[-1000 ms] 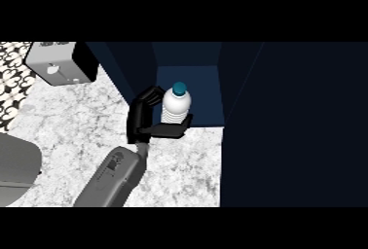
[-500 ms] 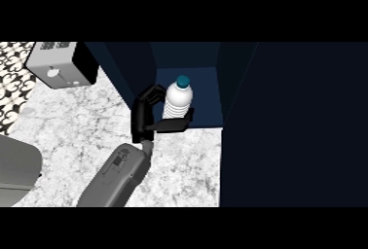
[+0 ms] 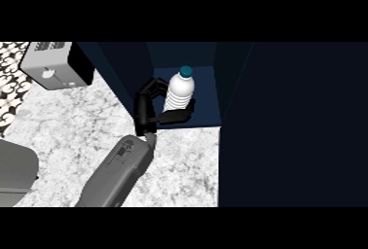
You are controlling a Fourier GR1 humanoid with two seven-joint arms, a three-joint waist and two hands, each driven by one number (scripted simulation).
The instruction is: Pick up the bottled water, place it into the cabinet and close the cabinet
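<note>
The bottled water point(image 3: 179, 91), white with a teal cap, stands upright in the open dark blue cabinet point(image 3: 203, 104). My right hand point(image 3: 146, 108) is shut on it. The fingers wrap its left side and the thumb point(image 3: 176, 116) crosses its base, hiding the bottom. The grey right forearm point(image 3: 119, 170) rises from the lower edge over the marble counter point(image 3: 72, 121). At the lower left edge a grey piece of my left arm point(image 3: 14, 170) shows, but no left hand.
The cabinet's dark door point(image 3: 302, 126) fills the right side of the view. A white and black appliance point(image 3: 54, 65) sits at the back left on the counter, beside a patterned wall point(image 3: 10, 82).
My right hand has carried the bottle away from me and deeper into the cabinet opening. The forearm has stretched out after it.
</note>
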